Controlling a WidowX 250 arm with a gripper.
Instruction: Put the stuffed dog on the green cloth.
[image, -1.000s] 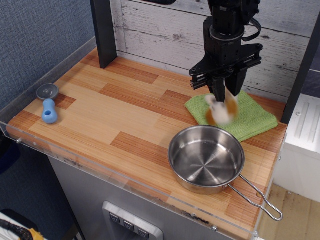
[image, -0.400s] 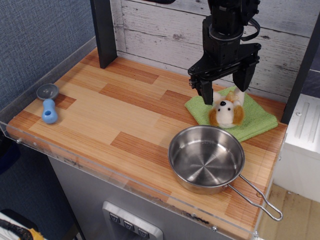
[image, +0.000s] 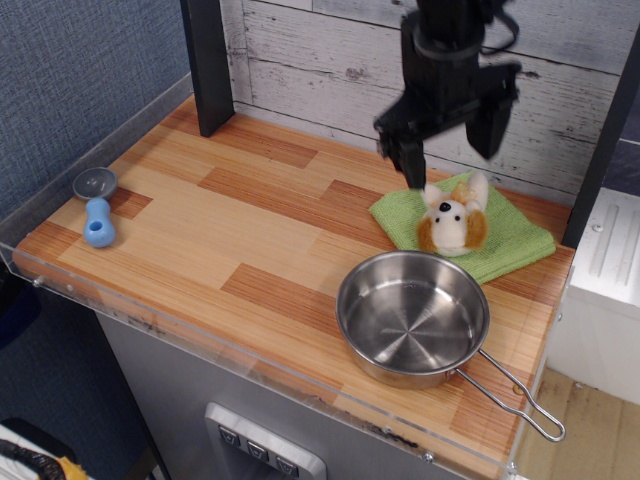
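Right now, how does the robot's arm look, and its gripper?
The arm is all black: a round column, wider at its base, with a black cable looping at its right side. The gripper below it is black too, a crossbar carrying two thick jaws that taper downward. The picture is a little blurred there, and no markings or labels can be made out.

The arm (image: 452, 40) at the upper right of the frame is matte black throughout, a round wrist ending in two thick, blunt fingers (image: 408, 160), slightly blurred.
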